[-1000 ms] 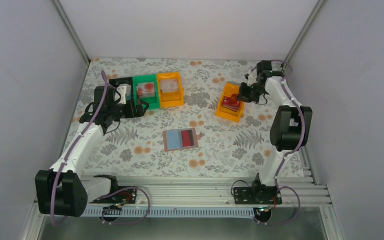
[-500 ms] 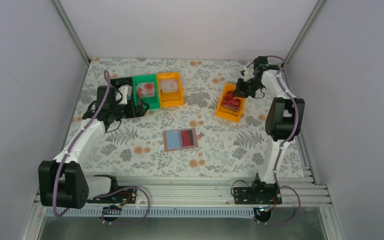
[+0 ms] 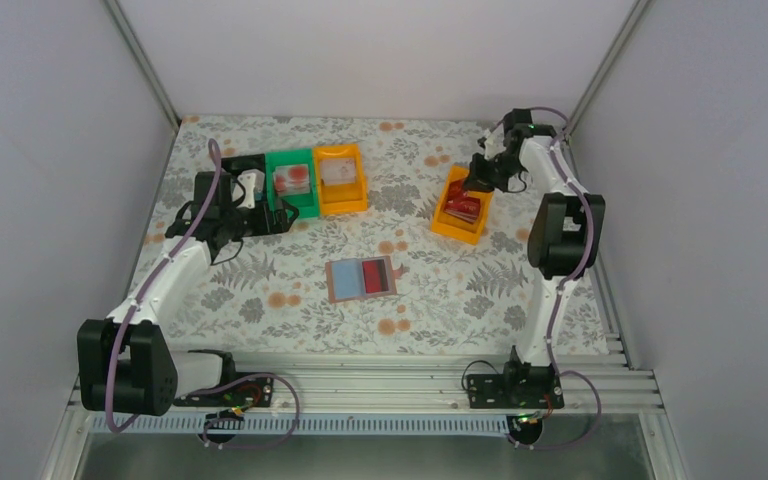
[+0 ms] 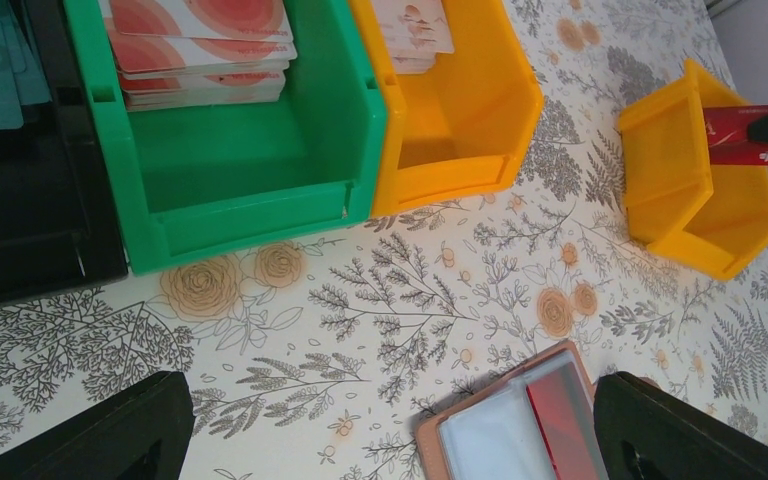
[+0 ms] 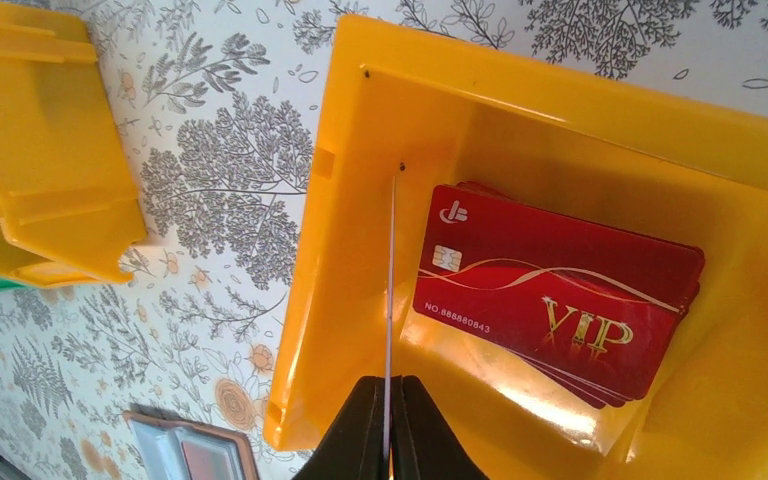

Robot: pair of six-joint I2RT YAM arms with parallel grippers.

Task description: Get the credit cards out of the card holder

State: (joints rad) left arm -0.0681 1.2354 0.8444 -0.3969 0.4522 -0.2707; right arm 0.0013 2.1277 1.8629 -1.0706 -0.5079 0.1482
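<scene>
Top camera high behind, looking down on floral-print table (image 3: pixel 290 290), left wrist low, oblique, right wrist close above lone yellow-orange plastic bin (image 5: pixel 560 100), shared by all.

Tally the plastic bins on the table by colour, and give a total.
Black bin: 1
Green bin: 1
Orange bins: 2 (left orange bin, right orange bin)
Total: 4
</scene>
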